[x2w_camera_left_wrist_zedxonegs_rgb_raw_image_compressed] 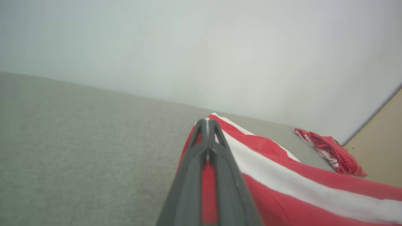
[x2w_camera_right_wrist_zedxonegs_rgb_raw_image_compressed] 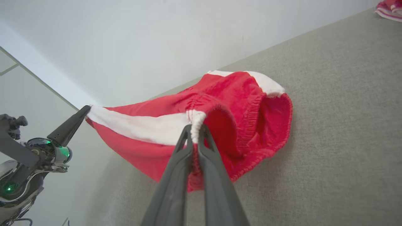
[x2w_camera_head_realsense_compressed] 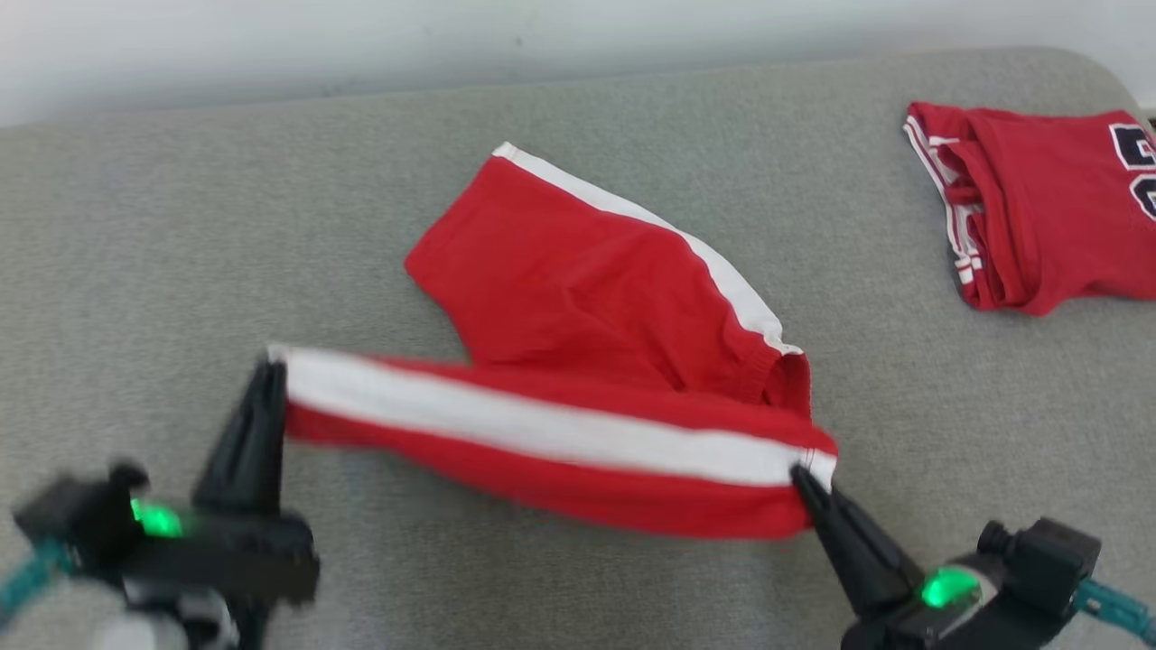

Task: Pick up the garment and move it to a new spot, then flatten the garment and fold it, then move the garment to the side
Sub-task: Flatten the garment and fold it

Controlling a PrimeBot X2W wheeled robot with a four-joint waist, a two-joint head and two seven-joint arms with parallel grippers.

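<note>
Shorts (x2w_camera_head_realsense_compressed: pixel 578 298), red with white side stripes, were pinched by both end effectors. The left end effector (x2w_camera_head_realsense_compressed: pixel 271 366) was closed on the hem end of the near leg's stripe, and the right end effector (x2w_camera_head_realsense_compressed: pixel 799 471) was closed on the waistband end. That leg stretched taut between them, while the far leg lay on the grey upholstered surface (x2w_camera_head_realsense_compressed: pixel 181 226). A folded red jersey (x2w_camera_head_realsense_compressed: pixel 1039 217) lay at the far right, well apart.

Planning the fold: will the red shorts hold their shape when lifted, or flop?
Probably floppy: the red shorts sag between the left hand and right hand, both pinching the striped edge. Likely light: fingertip pinches alone carry the lifted edge. The gathered waistband may bunch.
</note>
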